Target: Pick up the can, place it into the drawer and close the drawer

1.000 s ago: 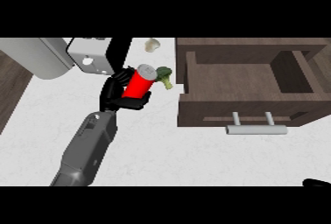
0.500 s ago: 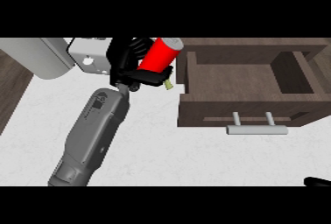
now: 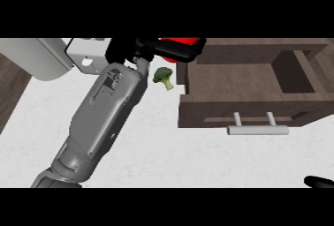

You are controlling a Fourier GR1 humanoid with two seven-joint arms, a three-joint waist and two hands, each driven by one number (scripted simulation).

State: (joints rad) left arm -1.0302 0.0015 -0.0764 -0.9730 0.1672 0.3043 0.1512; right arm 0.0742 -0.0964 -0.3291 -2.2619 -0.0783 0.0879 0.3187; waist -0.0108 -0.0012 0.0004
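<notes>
White desk (image 3: 163,154) carries an open wooden drawer (image 3: 248,84). Left hand (image 3: 140,50) is clamped around the red can (image 3: 183,46), held above the drawer's left wall; carrying step. Next: move over the drawer and lower.

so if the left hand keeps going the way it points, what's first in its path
Probably the drawer: the left hand, curled round the can, points right toward the drawer's back left corner. Height is unclear, so it may pass above the wall.

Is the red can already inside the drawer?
No. The red can is held in the left robot hand near the open drawer's back left corner, not resting inside it.
</notes>
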